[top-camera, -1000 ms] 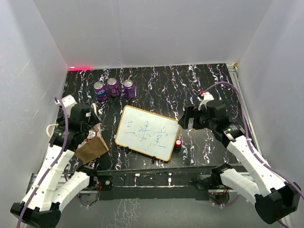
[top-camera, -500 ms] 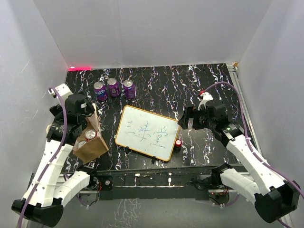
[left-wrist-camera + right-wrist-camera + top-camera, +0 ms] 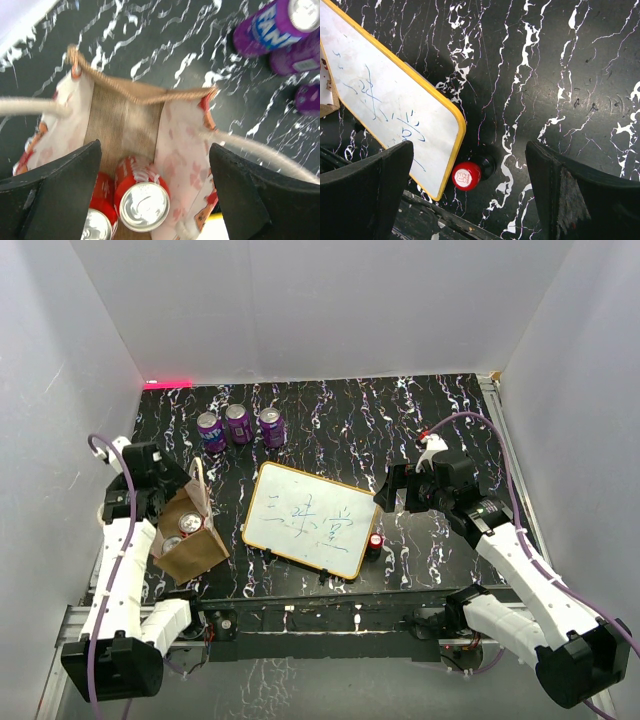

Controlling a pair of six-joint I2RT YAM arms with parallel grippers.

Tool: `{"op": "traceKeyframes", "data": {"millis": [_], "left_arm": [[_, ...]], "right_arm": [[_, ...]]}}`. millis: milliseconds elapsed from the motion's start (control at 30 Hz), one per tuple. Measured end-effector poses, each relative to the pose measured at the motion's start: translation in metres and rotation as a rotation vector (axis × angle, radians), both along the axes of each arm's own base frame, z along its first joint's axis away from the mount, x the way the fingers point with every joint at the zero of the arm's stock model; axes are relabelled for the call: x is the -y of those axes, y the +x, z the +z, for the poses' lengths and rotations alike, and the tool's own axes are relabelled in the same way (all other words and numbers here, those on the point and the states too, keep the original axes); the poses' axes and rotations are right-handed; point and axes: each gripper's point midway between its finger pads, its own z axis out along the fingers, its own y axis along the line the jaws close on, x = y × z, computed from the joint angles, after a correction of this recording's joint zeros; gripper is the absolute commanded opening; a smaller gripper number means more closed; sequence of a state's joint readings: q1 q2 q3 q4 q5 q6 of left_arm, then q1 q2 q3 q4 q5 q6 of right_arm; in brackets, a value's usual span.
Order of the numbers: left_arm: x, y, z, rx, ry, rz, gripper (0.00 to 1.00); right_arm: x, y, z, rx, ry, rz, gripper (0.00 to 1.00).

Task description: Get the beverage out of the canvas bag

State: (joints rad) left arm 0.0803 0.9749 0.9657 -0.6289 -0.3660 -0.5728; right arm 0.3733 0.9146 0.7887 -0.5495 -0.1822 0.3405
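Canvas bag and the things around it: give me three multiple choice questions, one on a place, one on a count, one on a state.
1. In the top view, where does the canvas bag stand?
A. left of the whiteboard
B. right of it
C. on top of it

2. How many purple cans stand outside the bag?
A. two
B. three
C. five

3. How is the left pincer?
A. shut on a can
B. shut on a handle
C. open, facing into the bag

Answers: 1 A, the bag sits to the board's left in that view. 2 B, three stand in a row at the far side. 3 C, the left wrist view shows both fingers spread wide, with the red cans between them in the bag.
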Motion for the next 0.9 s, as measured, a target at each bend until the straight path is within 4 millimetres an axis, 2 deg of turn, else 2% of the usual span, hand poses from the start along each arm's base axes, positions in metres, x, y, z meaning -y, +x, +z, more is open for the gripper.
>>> {"op": "traceKeyframes", "data": {"millis": [200,300,367,467,667,900], "left_arm": [[0.017,-0.029,-0.046,-0.083,-0.121,0.022,0.78],[0.024,-0.037,-0.056,-0.116,-0.164,0.028,0.75],[0.028,-0.038,-0.060,-0.120,-0.187,0.029,0.68],[0.032,-0.042,-0.069,-0.146,-0.211,0.020,0.62],[0.040,-0.042,-0.088,-0.242,-0.243,-0.015,0.65],[0.046,-0.039,-0.096,-0.293,-0.263,-0.056,0.71]], "right_arm": [[0.000,0.000,-0.001,-0.004,-0.001,0.000,0.98],[0.000,0.000,-0.001,-0.005,-0.002,0.001,0.98],[0.000,0.000,-0.002,-0.009,-0.003,0.000,0.98],[0.000,0.001,-0.003,-0.009,-0.003,0.000,0.98],[0.000,0.000,-0.003,-0.010,-0.003,0.000,0.98],[0.000,0.000,-0.003,-0.010,-0.003,0.000,0.98]]}}
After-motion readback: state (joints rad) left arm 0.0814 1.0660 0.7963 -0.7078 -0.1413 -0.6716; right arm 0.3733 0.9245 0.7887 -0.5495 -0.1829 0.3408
